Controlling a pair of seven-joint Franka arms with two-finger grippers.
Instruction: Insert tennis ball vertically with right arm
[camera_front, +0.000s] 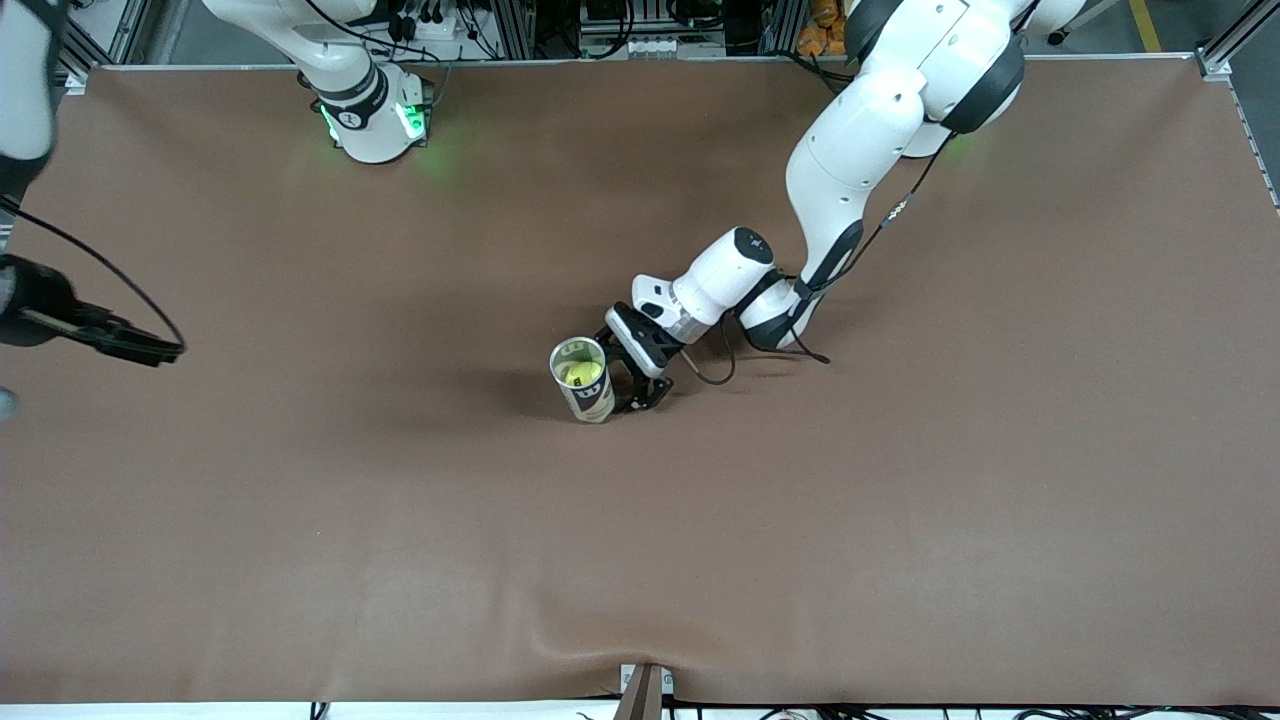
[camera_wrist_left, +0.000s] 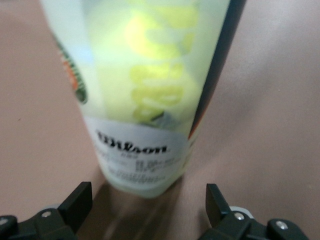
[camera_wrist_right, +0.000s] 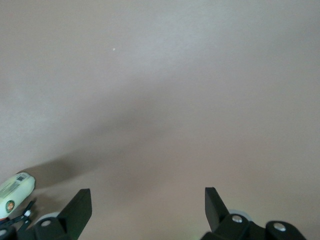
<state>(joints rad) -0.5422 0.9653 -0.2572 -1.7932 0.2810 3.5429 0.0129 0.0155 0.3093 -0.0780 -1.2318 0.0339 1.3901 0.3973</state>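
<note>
A clear tennis ball can (camera_front: 583, 380) with a white label stands upright near the middle of the table, its mouth open at the top. The yellow tennis ball (camera_front: 577, 374) is inside it, and it shows through the can's wall (camera_wrist_left: 160, 75) in the left wrist view. My left gripper (camera_front: 627, 368) is low beside the can (camera_wrist_left: 135, 145), on the side toward the left arm's end. It is open, and the can's base is just ahead of its fingertips, not between them. My right gripper (camera_front: 160, 350) hangs open and holds nothing over the right arm's end of the table.
The brown mat (camera_front: 900, 500) covers the whole table. The right wrist view shows bare mat (camera_wrist_right: 165, 100), with the can (camera_wrist_right: 15, 192) small at its edge. The right arm's base (camera_front: 375, 115) stands at the table's edge farthest from the front camera.
</note>
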